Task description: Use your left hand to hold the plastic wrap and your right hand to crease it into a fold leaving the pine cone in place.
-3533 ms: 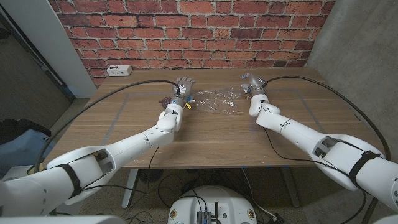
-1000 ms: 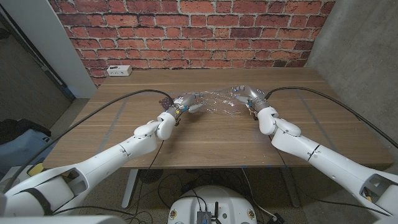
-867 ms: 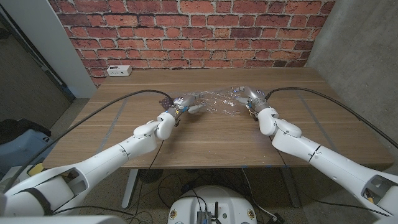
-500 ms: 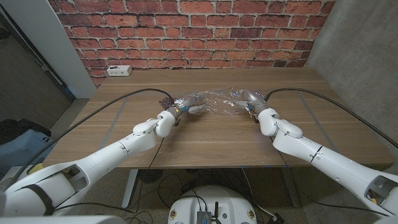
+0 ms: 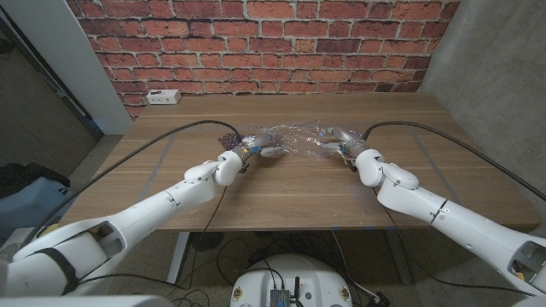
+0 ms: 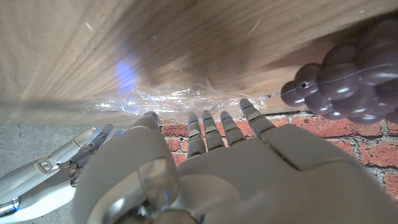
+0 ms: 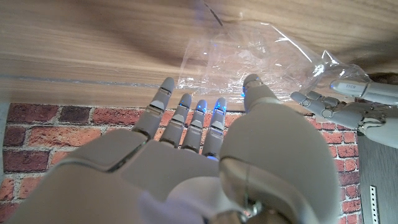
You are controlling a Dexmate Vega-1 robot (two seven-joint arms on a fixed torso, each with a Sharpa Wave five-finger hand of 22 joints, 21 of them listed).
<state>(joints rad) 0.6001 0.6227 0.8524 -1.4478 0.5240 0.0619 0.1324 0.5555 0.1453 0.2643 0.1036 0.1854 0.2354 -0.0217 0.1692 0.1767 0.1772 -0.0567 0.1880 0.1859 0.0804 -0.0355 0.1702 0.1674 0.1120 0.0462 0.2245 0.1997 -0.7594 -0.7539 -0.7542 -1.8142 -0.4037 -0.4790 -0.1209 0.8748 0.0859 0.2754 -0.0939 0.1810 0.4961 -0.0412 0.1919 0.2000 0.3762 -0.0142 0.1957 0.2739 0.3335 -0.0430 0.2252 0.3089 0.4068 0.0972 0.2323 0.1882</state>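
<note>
Plastic wrap point(image 5: 297, 140) lies crumpled mid-tabletop point(image 5: 281, 183) between both hands. Left hand point(image 5: 258, 143) rests its fingers on the wrap's edge, pine cone point(image 5: 229, 138) just beside it. Right hand point(image 5: 334, 139) touches the opposite edge; whether either hand actually grips is hard to tell.

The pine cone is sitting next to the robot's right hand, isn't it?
Not quite. The pine cone is sitting next to the robot's left hand, as the head view shows. The right hand is at the wrap's other end.
</note>
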